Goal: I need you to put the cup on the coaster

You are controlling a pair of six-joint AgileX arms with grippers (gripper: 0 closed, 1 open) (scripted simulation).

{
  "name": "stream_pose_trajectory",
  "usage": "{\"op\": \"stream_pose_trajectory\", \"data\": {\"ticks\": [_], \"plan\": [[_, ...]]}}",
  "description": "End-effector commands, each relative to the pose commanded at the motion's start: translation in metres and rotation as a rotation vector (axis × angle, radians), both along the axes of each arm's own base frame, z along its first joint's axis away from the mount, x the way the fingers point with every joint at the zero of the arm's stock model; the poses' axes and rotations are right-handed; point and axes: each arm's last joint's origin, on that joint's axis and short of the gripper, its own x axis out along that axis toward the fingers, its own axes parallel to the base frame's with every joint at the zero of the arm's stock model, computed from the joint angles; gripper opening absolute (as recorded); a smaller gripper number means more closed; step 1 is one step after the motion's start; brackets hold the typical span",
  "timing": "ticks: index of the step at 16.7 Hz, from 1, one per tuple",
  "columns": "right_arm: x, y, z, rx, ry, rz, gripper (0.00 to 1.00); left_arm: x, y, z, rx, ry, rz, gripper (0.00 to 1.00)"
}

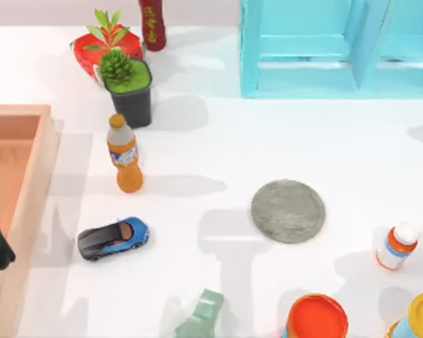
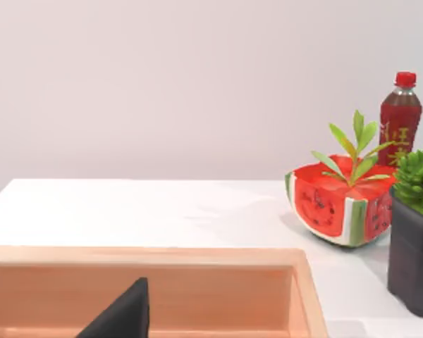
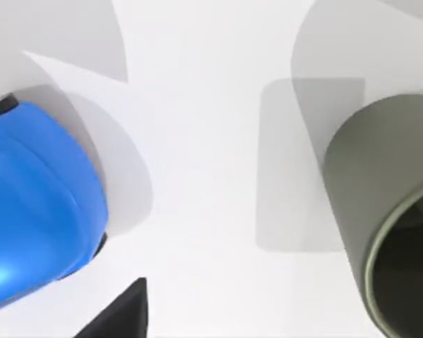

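Here the coaster (image 1: 288, 210) lies flat and bare on the white worktop (image 1: 218, 141), right of centre, with a small white-capped orange bottle (image 1: 396, 246) to its right and an orange-topped can (image 1: 316, 318) below it. The cup (image 3: 381, 204) stands on the worktop close under the right wrist camera, beside a rounded blue object (image 3: 35, 204). A blue toy car (image 1: 113, 239), an orange drink bottle (image 1: 125, 155) and a potted plant (image 1: 129, 88) stand well left of the coaster. The left arm sits over the wooden tray (image 1: 21, 169). Whether either claw is spread or pressed together cannot be told.
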Motion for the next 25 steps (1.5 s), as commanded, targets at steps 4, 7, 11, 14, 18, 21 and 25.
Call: {"op": "stream_pose_trajectory", "data": {"ticks": [4,7,11,14,18,21,25], "plan": [[0.004,0.003,-0.033,0.001,0.001,0.002,1.0,0.0,0.0,0.0,0.0,0.0,0.0,1.0],[0.004,0.002,-0.037,0.002,0.007,-0.001,1.0,0.0,0.0,0.0,0.0,0.0,0.0,1.0],[0.004,0.002,-0.037,0.002,0.007,-0.001,0.85,0.0,0.0,0.0,0.0,0.0,0.0,1.0],[0.004,0.002,-0.037,0.002,0.007,-0.001,0.62,0.0,0.0,0.0,0.0,0.0,0.0,1.0],[0.004,0.002,-0.037,0.002,0.007,-0.001,0.32,0.0,0.0,0.0,0.0,0.0,0.0,1.0],[0.004,0.002,-0.037,0.002,0.007,-0.001,0.1,0.0,0.0,0.0,0.0,0.0,0.0,1.0],[0.004,0.002,-0.037,0.002,0.007,-0.001,0.0,0.0,0.0,0.0,0.0,0.0,0.0,1.0]]}}
